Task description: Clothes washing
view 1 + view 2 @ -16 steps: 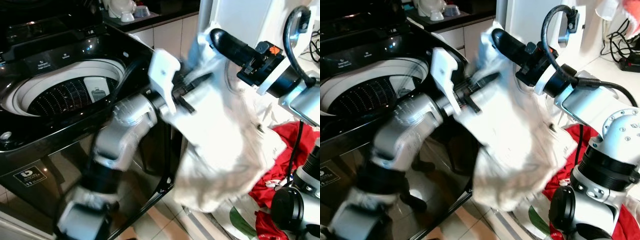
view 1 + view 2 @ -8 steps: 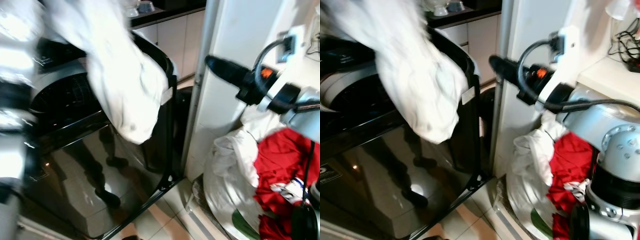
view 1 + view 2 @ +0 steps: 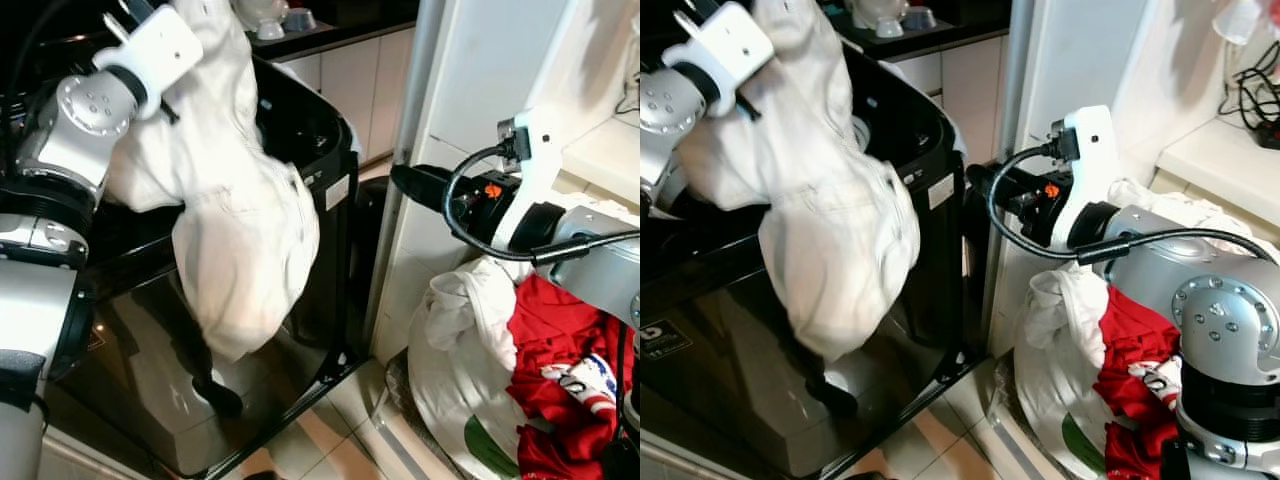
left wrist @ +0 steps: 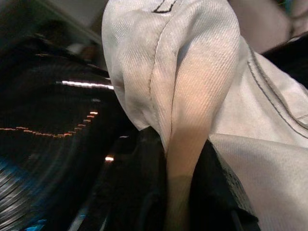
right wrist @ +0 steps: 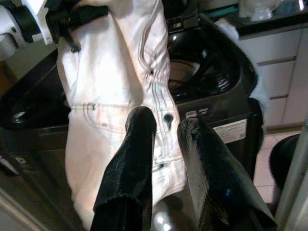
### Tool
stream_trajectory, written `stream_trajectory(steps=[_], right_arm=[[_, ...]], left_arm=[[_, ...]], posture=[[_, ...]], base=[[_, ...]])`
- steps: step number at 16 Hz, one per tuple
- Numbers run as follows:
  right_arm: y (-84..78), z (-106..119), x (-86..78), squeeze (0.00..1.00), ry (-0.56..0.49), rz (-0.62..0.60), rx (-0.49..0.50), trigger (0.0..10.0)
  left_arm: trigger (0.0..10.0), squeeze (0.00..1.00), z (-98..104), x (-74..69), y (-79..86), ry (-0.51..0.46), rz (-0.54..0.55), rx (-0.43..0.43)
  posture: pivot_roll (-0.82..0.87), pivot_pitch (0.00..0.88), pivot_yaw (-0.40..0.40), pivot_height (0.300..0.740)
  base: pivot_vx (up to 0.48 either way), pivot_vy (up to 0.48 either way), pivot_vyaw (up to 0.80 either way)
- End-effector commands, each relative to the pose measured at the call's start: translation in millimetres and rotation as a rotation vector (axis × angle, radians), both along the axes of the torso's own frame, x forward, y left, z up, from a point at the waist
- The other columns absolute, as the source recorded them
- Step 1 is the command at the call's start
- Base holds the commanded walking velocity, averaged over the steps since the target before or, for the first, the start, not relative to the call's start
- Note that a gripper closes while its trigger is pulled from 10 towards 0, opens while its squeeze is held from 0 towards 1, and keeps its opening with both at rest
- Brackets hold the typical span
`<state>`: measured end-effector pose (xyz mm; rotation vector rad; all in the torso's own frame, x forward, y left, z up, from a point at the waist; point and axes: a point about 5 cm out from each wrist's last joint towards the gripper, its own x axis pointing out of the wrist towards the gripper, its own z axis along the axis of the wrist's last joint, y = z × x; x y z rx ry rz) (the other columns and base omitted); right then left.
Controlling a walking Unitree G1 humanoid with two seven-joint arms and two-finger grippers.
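Observation:
A white pair of trousers [image 3: 240, 230] hangs from my left gripper [image 4: 185, 159], which is shut on a fold of the cloth. That arm is raised at the upper left above the black top-loading washing machine [image 3: 315, 125]. The trousers drape over the machine's open top and down its glossy front. My right gripper [image 5: 166, 120] is open, nothing between its fingers, and points at the trousers from the right, apart from them. It also appears as my right gripper [image 3: 405, 180] beside the washer's right corner.
A pile of white and red clothes [image 3: 540, 340] lies in a basket at the lower right, under my right arm. A tall white panel [image 3: 470, 80] stands right of the washer, with a dark bin [image 3: 368, 215] in the gap. Tiled floor [image 3: 330, 430] lies below.
My left arm has swung the trousers from beside the basket up and left over the washer. My right gripper has let go of them and dropped lower. The camera has also shifted.

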<state>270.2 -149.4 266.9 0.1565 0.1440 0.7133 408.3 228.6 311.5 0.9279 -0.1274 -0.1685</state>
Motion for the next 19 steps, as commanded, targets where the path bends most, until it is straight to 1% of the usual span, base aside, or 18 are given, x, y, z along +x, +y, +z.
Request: stream_trajectory(steps=[1, 3, 4, 5, 6, 7, 8, 9, 10, 11, 12, 13, 14, 15, 16, 17, 18, 19], right_arm=[[1.9, -1.9, -2.2, 0.00, -0.009, 0.009, -0.024, 10.0], [2.3, -3.2, -1.4, 0.00, -0.013, 0.008, -0.029, 10.0], [2.4, -3.2, -0.5, 0.00, -0.017, 0.007, -0.031, 10.0], [2.5, -3.1, 0.1, 0.00, -0.020, 0.005, -0.032, 10.0], [1.5, -2.1, 1.3, 0.00, -0.029, -0.006, -0.030, 10.0], [0.0, -1.5, 1.8, 0.00, -0.036, -0.021, -0.022, 10.0], [-0.4, -1.7, 1.8, 0.00, -0.037, -0.026, -0.018, 10.0], [-0.8, -4.0, 1.2, 0.00, -0.036, -0.032, -0.016, 10.0], [-0.4, -5.0, 0.9, 0.00, -0.035, -0.031, -0.016, 10.0], [1.1, -7.0, 0.7, 0.00, -0.032, -0.030, -0.018, 10.0], [2.6, -8.4, 0.6, 0.00, -0.031, -0.027, -0.021, 10.0], [3.6, -9.2, 0.3, 0.00, -0.030, -0.023, -0.024, 10.0], [4.5, -10.1, -0.4, 0.00, -0.028, -0.017, -0.030, 10.0], [4.8, -10.4, -0.7, 0.00, -0.027, -0.015, -0.033, 10.0], [5.6, -13.6, -3.1, 0.00, -0.018, -0.003, -0.062, 10.0], [7.4, -17.3, -6.5, 0.00, -0.009, 0.022, -0.092, 10.0], [11.8, -22.0, -12.4, 0.00, 0.003, 0.078, -0.130, 10.0], [15.7, -26.7, -18.2, 0.00, 0.016, 0.131, -0.168, 10.0]], left_arm=[[0.0, 0.00, 26.3, -1.2, -1.7, -0.053, -0.031, -0.086], [0.0, 0.00, 58.3, -4.7, 5.4, -0.194, 0.037, -0.069], [0.0, 0.00, 92.9, -13.0, 12.6, -0.365, 0.121, -0.008], [0.0, 0.00, 114.5, -20.5, 15.8, -0.480, 0.167, 0.028], [0.0, 0.00, 168.5, -47.4, 18.2, -0.801, 0.246, 0.097], [0.0, 0.00, 201.9, -70.2, 15.8, -1.015, 0.296, 0.196], [0.0, 0.00, 208.8, -74.6, 14.4, -1.047, 0.305, 0.231], [0.0, 0.00, 205.1, -68.8, 11.9, -0.986, 0.291, 0.256], [0.0, 0.00, 195.5, -60.9, 10.1, -0.921, 0.265, 0.236], [0.0, 0.00, 171.2, -43.9, 4.9, -0.780, 0.203, 0.200], [2.2, 0.00, 138.3, -25.4, -3.2, -0.604, 0.131, 0.199], [10.0, 0.00, 98.1, -8.6, -11.0, -0.388, 0.055, 0.160], [10.0, 0.00, 64.2, 0.9, -16.5, -0.224, 0.004, 0.130], [10.0, 0.00, 54.6, 2.9, -18.1, -0.180, -0.013, 0.122], [10.0, 0.00, 29.0, 7.5, -17.4, -0.024, -0.020, 0.073], [10.0, 0.00, 12.0, 9.0, -12.5, 0.102, 0.000, 0.037], [10.0, 0.64, 0.6, 7.8, -1.0, 0.218, 0.050, 0.044], [10.0, 1.00, -4.2, 4.9, 9.4, 0.303, 0.077, 0.062]], posture=[[-0.06, 0.000, 0.058, 0.740], [-0.06, 0.000, 0.055, 0.740], [-0.05, 0.000, 0.056, 0.740], [-0.05, 0.000, 0.057, 0.740], [-0.05, 0.000, 0.057, 0.740], [-0.06, 0.000, 0.063, 0.740], [-0.06, 0.000, 0.067, 0.740], [-0.05, 0.000, 0.068, 0.740], [-0.05, 0.000, 0.068, 0.740], [-0.05, 0.000, 0.070, 0.740], [-0.05, 0.000, 0.070, 0.740], [-0.05, 0.000, 0.070, 0.740], [-0.06, 0.000, 0.073, 0.740], [-0.06, 0.000, 0.073, 0.740], [-0.06, 0.000, 0.074, 0.740], [-0.06, 0.000, 0.070, 0.740], [-0.06, 0.000, 0.070, 0.740], [-0.06, 0.000, 0.068, 0.740]], base=[[0.000, 0.000, 0.00], [0.000, 0.000, 0.00], [0.000, 0.000, 0.00], [0.000, 0.000, 0.00], [0.000, 0.000, 0.00], [0.000, 0.000, 0.00], [0.000, 0.000, 0.00], [0.000, 0.000, 0.00], [0.000, 0.000, 0.00], [0.000, 0.000, 0.00], [0.000, 0.000, 0.00], [0.000, 0.000, 0.00], [0.000, 0.000, 0.00], [0.000, 0.000, 0.00], [0.000, 0.000, 0.00], [0.000, 0.000, 0.00], [0.000, 0.000, 0.00], [0.000, 0.000, 0.00]])
